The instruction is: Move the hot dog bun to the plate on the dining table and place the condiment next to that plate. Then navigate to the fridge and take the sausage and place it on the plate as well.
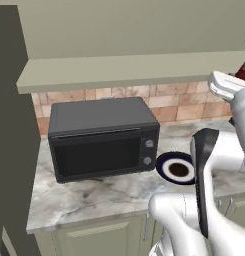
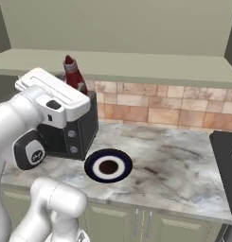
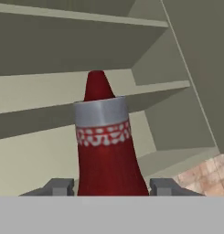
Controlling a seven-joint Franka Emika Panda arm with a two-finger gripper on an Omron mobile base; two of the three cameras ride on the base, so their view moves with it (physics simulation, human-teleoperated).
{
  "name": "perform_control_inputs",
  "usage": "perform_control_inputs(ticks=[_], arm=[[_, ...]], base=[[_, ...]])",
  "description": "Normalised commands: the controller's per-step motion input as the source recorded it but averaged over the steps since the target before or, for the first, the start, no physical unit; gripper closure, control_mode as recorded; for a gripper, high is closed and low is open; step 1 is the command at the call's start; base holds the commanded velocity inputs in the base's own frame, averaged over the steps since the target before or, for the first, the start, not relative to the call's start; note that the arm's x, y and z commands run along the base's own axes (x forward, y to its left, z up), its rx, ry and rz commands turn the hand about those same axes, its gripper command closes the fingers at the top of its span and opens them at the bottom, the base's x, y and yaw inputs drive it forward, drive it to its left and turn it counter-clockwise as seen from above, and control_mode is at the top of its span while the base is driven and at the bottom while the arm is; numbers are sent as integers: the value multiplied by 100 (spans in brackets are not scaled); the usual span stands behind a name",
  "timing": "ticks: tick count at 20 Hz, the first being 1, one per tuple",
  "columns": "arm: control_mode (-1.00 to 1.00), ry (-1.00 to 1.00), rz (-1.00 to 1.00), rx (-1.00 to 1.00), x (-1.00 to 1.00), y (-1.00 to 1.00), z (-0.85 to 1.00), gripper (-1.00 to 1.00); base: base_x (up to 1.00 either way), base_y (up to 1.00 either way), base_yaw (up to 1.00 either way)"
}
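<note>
My gripper (image 3: 113, 186) is clenched around the red condiment (image 3: 106, 151) bottle, lifted high above the marble worktop (image 2: 174, 160) beside the microwave (image 1: 101, 137), ready for carrying to the dining table

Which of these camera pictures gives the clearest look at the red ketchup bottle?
The hand view: the condiment stands large between the claw fingertips. The right base view shows its top above the arm; the left base view catches a red sliver at the right edge.
</note>
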Motion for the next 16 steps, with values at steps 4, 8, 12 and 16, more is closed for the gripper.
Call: perform_control_inputs(ticks=[4, 8, 12, 16], arm=[[-100, -3, -7, 2, -73, -5, 0, 100], [100, -3, -2, 0, -33, 0, 0, 100], [100, 0, 0, 0, 0, 0, 0, 100], [100, 0, 0, 0, 0, 0, 0, 100]], base=[[0, 0, 0], [-32, 0, 0], [-90, 0, -1], [-95, 16, -28]])
